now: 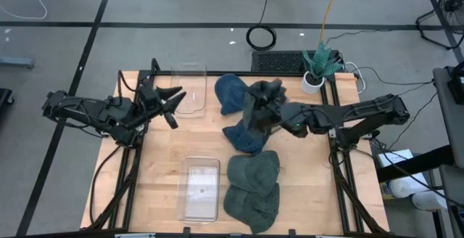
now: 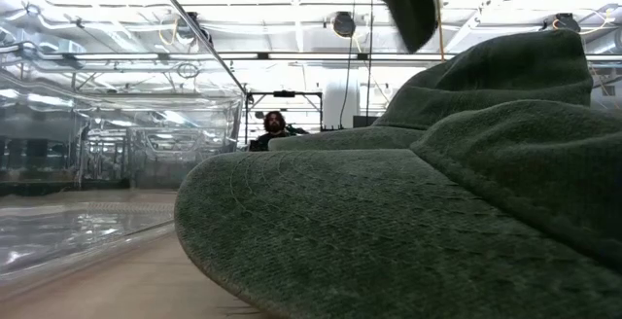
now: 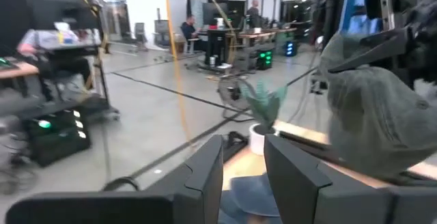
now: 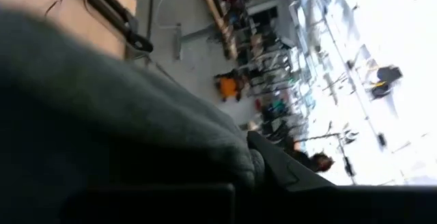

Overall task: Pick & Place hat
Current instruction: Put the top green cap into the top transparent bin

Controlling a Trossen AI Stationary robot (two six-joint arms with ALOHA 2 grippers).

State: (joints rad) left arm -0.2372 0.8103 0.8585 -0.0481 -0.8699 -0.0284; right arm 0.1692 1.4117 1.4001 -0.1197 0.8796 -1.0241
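The right pincer [image 1: 255, 107] is clamped on a dark hat [image 1: 259, 101], holding it lifted above the middle of the counter [image 1: 156, 165]. The hat hangs in a bunch from the closed fingers, and in the right wrist view its grey-green cloth [image 4: 102, 108] fills most of what that camera sees.

Just below the held hat lies a blue hat [image 1: 243, 138] on the wood. Another blue hat [image 1: 230, 93] lies towards the far edge, beside it. Nearer, two green hats [image 1: 254, 187] lie touching each other; from the low view they [image 2: 408, 212] bulk up close and hide most of the counter.

The left pincer [image 1: 174, 101] hovers over the far left of the counter with its fingers [image 3: 205, 176] a narrow way apart and nothing between them. It sits next to a clear plastic bin [image 1: 190, 89] at the far edge. A second clear bin [image 1: 199, 189] lies near the front, left of the green hats.

A small potted plant [image 1: 316, 67] stands at the far right corner. Beyond the counter a person [image 2: 275, 126] sits far off in the room.
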